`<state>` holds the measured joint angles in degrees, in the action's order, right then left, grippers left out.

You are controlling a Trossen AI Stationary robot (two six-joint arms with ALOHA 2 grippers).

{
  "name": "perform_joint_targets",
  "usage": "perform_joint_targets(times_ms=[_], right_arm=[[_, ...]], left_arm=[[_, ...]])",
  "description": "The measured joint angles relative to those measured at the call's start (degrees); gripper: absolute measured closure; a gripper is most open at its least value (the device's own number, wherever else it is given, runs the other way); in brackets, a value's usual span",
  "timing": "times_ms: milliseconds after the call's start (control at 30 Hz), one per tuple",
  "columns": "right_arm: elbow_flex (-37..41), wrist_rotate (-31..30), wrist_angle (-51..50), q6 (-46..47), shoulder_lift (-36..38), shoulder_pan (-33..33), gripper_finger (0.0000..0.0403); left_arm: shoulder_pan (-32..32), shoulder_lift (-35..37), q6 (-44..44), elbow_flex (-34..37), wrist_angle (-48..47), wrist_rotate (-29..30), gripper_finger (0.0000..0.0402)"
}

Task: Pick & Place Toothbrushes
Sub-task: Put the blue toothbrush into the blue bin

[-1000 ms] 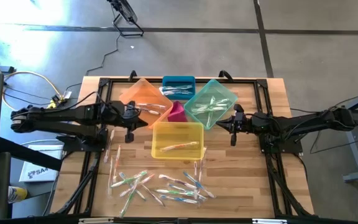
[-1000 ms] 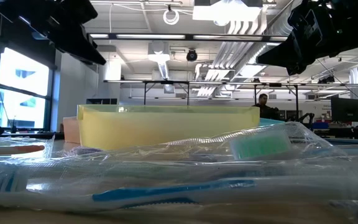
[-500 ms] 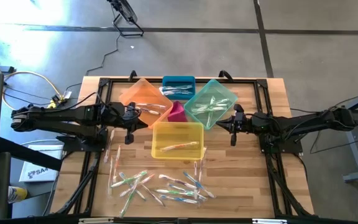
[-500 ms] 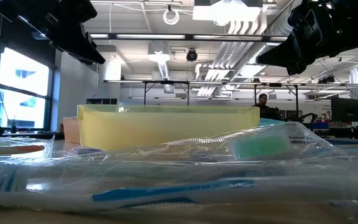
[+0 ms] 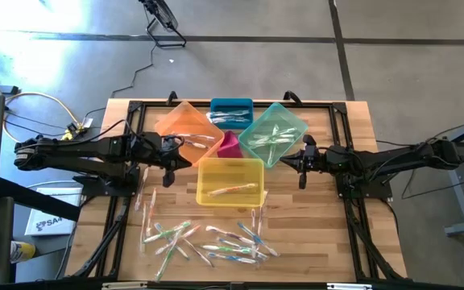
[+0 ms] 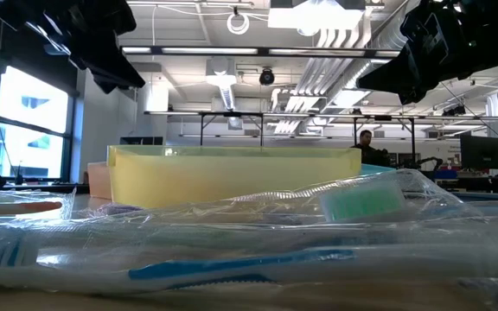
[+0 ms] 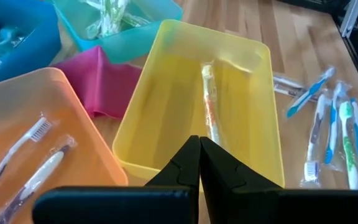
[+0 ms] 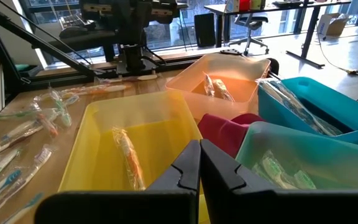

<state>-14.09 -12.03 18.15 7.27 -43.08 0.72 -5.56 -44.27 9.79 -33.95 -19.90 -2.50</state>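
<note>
so five bins (image 5: 230,153) sit clustered mid-bench (image 5: 329,242), one tucked in the middle of the other four; front bin (image 5: 229,180) has one toothbrush in it, the back three hold a few each; loose toothbrushes (image 5: 204,240) are scattered in front of the cluster, a few more off to its left; left pincer (image 5: 167,160) hangs just left of the bins, right pincer (image 5: 302,163) just right, both above the bench

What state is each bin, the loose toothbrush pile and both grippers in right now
yellow bin: holds one wrapped toothbrush
orange bin: holds two brushes
green bin: holds several
blue bin: holds some
pink bin: contents hidden
loose toothbrushes: scattered on the table
left gripper: shut, empty
right gripper: shut, empty
</note>
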Motion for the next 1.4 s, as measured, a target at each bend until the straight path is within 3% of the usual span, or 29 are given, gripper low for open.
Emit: perform_joint_targets(times_ms=[233, 533, 800, 867, 1133, 1267, 1400], right_arm=[[0.0, 0.0, -1.4, 0.0, -0.01, 0.01, 0.04], [0.0, 0.0, -1.26, 0.3, -0.01, 0.01, 0.04], [0.0, 0.04, 0.65, 3.19, -0.01, 0.01, 0.04], [0.0, 0.04, 2.28, 5.37, -0.01, 0.01, 0.04], [0.0, 0.24, 5.37, 7.63, -0.01, 1.62, 0.04], [0.0, -1.65, 6.66, 7.58, -0.01, 3.11, 0.04], [0.0, -5.78, 7.15, 7.93, -0.01, 4.58, 0.04]], left_arm=[[5.09, -0.02, 2.64, 0.0, 0.16, 1.03, 0.0396], [16.14, -0.24, 7.12, 0.0, 0.63, 10.37, 0.0396], [21.86, -0.24, 8.73, 0.0, 0.78, 13.96, 0.0396], [21.81, -0.24, 7.32, 0.0, 0.85, 14.04, 0.0396], [18.65, -0.24, -12.52, 0.0, 6.5, 16.94, 0.0396], [12.54, -0.24, -15.78, 0.0, 6.74, 14.55, 0.0396], [5.2, -0.62, -16.74, 0.0, 6.95, 7.12, 0.0396]])
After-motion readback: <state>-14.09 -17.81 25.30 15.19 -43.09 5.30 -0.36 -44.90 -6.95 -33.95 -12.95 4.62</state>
